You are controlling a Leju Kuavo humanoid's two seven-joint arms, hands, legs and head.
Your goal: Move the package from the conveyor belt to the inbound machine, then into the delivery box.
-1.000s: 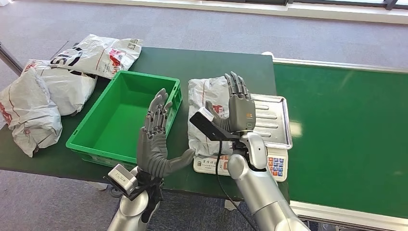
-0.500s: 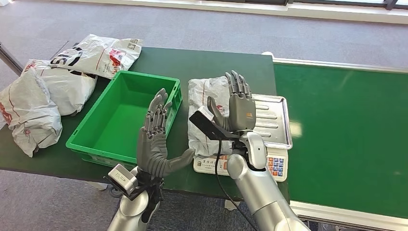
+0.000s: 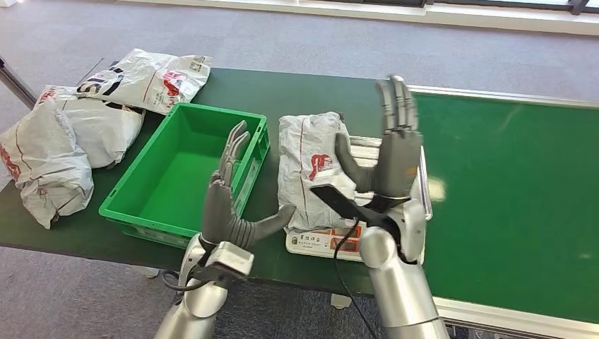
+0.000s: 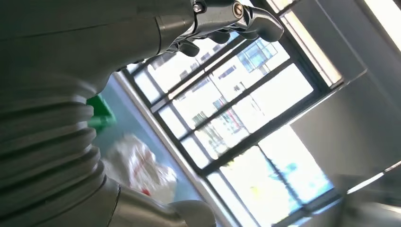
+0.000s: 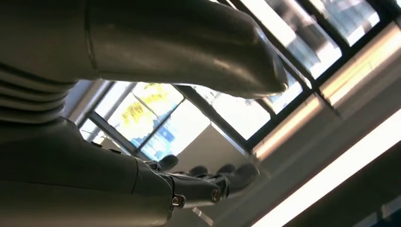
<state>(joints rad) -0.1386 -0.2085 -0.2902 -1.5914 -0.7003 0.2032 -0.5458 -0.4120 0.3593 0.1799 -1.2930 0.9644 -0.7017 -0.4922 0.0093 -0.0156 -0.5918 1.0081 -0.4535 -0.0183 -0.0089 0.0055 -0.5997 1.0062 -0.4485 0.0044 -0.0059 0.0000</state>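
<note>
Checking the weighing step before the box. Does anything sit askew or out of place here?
The package lies off-centre on the scale, hanging over its side toward the green bin. Both hands, left hand and right hand, are raised and hold nothing. Nothing looks spilled or damaged.

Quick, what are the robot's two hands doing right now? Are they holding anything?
Left hand: open, fingers straight, holding nothing, beside the green plastic crate.
Right hand: open, fingers pointing up, holding nothing, next to the white plastic mail package.
</note>
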